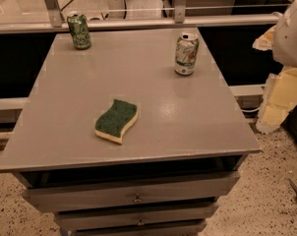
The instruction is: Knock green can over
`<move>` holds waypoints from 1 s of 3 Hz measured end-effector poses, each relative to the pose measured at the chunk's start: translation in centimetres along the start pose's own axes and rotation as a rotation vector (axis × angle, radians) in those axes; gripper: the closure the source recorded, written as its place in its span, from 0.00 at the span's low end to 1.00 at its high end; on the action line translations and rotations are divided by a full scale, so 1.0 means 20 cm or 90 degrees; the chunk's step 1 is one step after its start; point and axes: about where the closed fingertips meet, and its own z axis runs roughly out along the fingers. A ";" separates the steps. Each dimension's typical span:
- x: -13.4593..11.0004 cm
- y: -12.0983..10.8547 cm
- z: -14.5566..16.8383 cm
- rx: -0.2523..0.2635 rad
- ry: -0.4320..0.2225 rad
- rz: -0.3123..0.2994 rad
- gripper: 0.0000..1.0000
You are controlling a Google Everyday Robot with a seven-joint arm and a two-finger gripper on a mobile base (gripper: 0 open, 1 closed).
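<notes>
The green can (79,31) stands upright at the far left corner of the grey table (60,112), untouched and close to the back edge. A white can with green markings (186,54) stands upright toward the far right, well apart from it. A green-and-yellow sponge (117,121) lies flat near the middle. A white rounded part of the robot arm (291,33) shows at the right edge, off the table; the gripper is in view below it, fully open and holding nothing

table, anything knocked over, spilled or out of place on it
Nothing on the table is spilled: the green can and white can stand upright, the sponge lies flat. Below, the top drawer looks slightly pulled out. The gripper is in view at the right edge.
</notes>
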 end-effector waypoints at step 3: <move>-0.23 -0.15 0.17 0.027 -0.036 -0.066 0.00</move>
